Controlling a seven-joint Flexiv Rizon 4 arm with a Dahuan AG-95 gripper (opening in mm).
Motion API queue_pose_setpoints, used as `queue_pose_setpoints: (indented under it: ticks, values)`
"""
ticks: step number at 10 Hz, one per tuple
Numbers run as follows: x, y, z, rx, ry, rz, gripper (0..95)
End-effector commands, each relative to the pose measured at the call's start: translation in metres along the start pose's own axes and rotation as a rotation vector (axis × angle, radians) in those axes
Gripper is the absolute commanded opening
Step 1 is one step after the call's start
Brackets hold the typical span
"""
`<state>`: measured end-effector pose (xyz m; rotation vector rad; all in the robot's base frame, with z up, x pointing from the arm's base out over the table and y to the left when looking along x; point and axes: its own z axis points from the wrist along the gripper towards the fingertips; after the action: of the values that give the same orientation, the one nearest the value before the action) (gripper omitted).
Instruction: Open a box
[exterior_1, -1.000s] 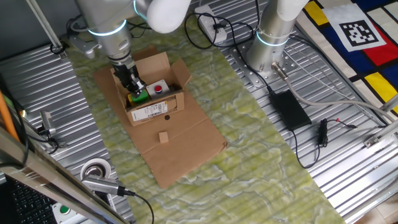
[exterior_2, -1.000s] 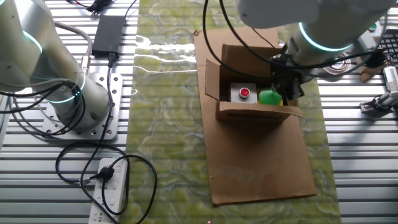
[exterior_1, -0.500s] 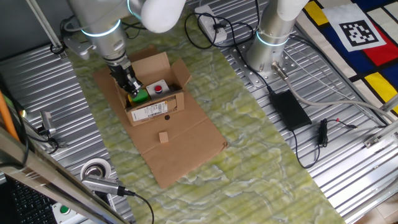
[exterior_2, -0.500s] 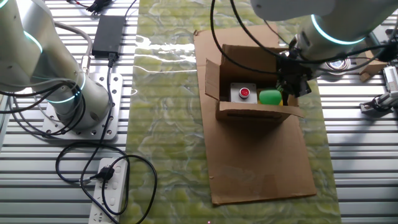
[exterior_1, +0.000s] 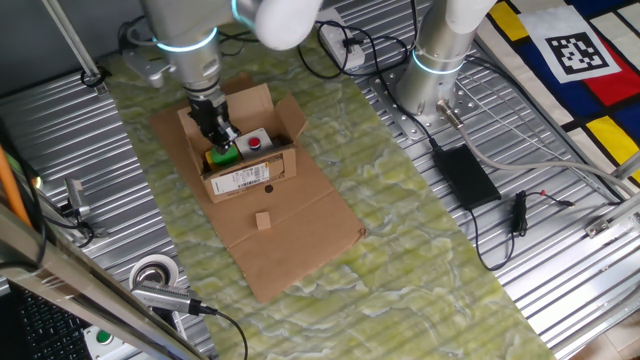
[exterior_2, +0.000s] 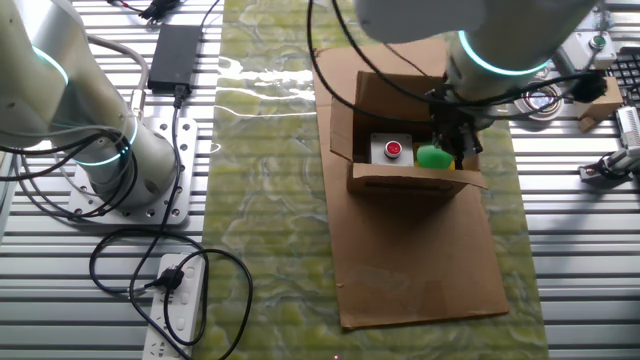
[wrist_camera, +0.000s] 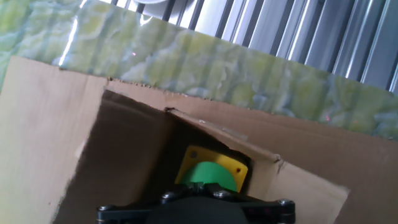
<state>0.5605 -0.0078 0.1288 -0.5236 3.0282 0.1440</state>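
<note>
The box (exterior_1: 275, 168) is a small brown carton with a white barcode label on its side. It stands on a flat cardboard sheet (exterior_1: 290, 240) with its top flaps standing open. Inside lie a green button on a yellow base (exterior_1: 224, 154) and a white unit with a red button (exterior_1: 254, 141). My gripper (exterior_1: 218, 138) reaches down into the box over the green button, fingers together and holding nothing I can see. The other fixed view shows the box (exterior_2: 400, 180), the gripper (exterior_2: 456, 145) and the green button (exterior_2: 434, 157). In the hand view the gripper (wrist_camera: 196, 186) sits above the green button (wrist_camera: 211, 176).
A second arm's base (exterior_1: 435, 70) stands at the back right, with a black power adapter (exterior_1: 465, 175) and cables beside it. A tape roll (exterior_1: 155, 275) lies at the front left. A power strip (exterior_2: 180, 300) lies on the ribbed metal table.
My gripper swung out toward the box's side wall half a second ago and has come back over the green button. The box and its flaps have not moved.
</note>
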Motion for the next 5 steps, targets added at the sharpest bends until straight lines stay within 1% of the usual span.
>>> queue_pose_setpoints:
  ticks: [1,4,5]
  values:
    - [0.0032,0.0007,0.0031,0.006,-0.02,-0.002,0.0]
    - [0.0049,0.0011,0.0069,0.022,-0.065,-0.005,0.0]
    - [0.0049,0.0011,0.0106,0.03,-0.085,-0.015,0.0]
